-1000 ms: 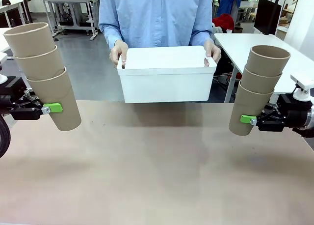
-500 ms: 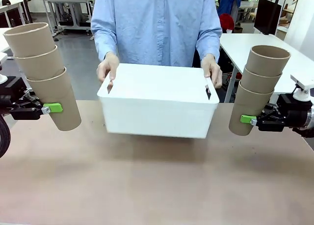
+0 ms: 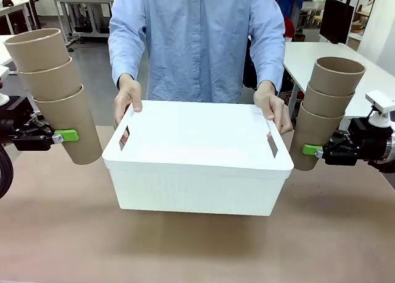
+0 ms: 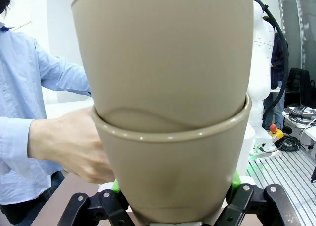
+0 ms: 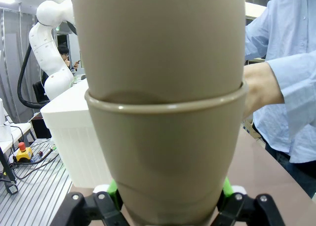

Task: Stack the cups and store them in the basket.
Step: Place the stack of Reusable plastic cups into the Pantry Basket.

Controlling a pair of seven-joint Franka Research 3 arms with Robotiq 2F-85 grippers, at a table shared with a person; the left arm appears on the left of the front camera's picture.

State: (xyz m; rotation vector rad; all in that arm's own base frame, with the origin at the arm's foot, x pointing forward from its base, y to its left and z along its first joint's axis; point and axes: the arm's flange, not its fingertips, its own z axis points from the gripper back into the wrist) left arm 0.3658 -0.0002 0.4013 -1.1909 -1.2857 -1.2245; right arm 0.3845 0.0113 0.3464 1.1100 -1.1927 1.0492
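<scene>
Front view: the left gripper [image 3: 73, 136] is clamped on the bottom cup of the left stack [image 3: 54, 88], three cups nested and leaning outward, held clear above the table [image 3: 55, 233] at its left edge. The right gripper [image 3: 307, 151] is likewise closed on the bottom cup of the right stack [image 3: 327, 107], also three cups, at the right edge. The basket [image 3: 197, 193] sits in the middle between the two stacks, with the person's hands [image 3: 128, 97] at its left and right ends; whether it rests on the table or is held just above it cannot be told. Left wrist view: the green pads [image 4: 116, 185] press either side of the lowest cup of the left stack [image 4: 168, 152], jaws set to the cup's width; a hand of the person [image 4: 69, 147] shows behind. Right wrist view: the right gripper [image 5: 165, 199] grips its lowest cup in the same manner, the basket [image 5: 74, 147] beside it and well within reach. Assessment: stacking is part done, six cups standing as two stacks of three, and storage has not begun. The next move calls for carrying one stack over the basket, or onto the other stack first, keeping it upright enough that the loose upper cups do not slip out, and releasing only once the person's hands are clear.
</scene>
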